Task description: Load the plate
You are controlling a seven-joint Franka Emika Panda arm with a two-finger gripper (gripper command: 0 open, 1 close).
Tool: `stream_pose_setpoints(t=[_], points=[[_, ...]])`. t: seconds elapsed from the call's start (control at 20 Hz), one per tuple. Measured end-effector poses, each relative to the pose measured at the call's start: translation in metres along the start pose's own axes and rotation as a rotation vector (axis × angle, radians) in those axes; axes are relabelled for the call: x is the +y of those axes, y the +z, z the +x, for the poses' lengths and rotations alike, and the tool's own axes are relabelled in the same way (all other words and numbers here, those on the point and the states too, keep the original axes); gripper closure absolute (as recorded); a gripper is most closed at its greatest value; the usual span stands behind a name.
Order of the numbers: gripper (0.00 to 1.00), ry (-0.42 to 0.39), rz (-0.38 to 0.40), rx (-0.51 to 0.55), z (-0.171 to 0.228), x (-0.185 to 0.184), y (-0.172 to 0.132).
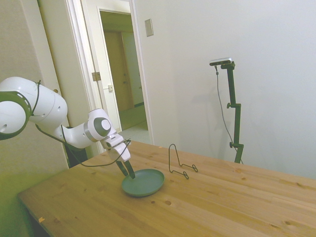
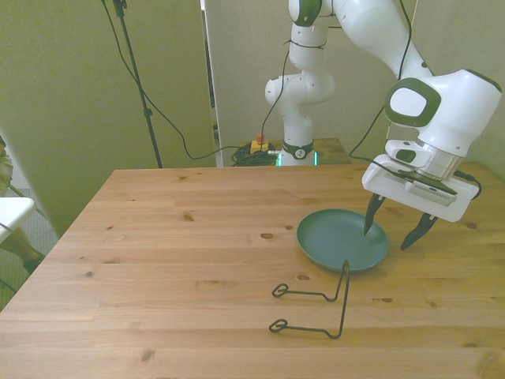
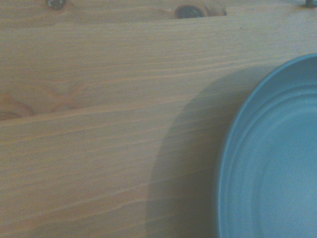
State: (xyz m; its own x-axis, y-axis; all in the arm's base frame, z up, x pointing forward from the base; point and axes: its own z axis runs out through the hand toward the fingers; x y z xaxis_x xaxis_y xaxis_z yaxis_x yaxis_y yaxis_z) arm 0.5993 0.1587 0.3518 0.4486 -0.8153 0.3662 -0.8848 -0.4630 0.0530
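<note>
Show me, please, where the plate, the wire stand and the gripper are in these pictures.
plate (image 2: 335,237): front view, on the bare inner surface of the dish.
wire stand (image 2: 344,300): front view, on its upright wire.
gripper (image 2: 390,230): front view, midway between its open fingertips, over the plate's rim.

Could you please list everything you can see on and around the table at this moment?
plate: one, dark teal-green, flat on the table toward the front view's right.
wire stand: one, thin black, on the table just beside the plate, on the side away from the robot's base.
table: one, light wood, carrying the plate and the stand.
doorway: one, open, in the wall behind the table in the side view.
gripper: one, white with dark fingers, open, one finger over the plate's rim, the other outside it.
</note>
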Motion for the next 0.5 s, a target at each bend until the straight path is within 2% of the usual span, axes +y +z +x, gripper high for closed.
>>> stream_pose_setpoints(t=[0.5], points=[[1.0, 0.002, -0.038, 0.006, 0.0019, 0.0005, 0.0028]])
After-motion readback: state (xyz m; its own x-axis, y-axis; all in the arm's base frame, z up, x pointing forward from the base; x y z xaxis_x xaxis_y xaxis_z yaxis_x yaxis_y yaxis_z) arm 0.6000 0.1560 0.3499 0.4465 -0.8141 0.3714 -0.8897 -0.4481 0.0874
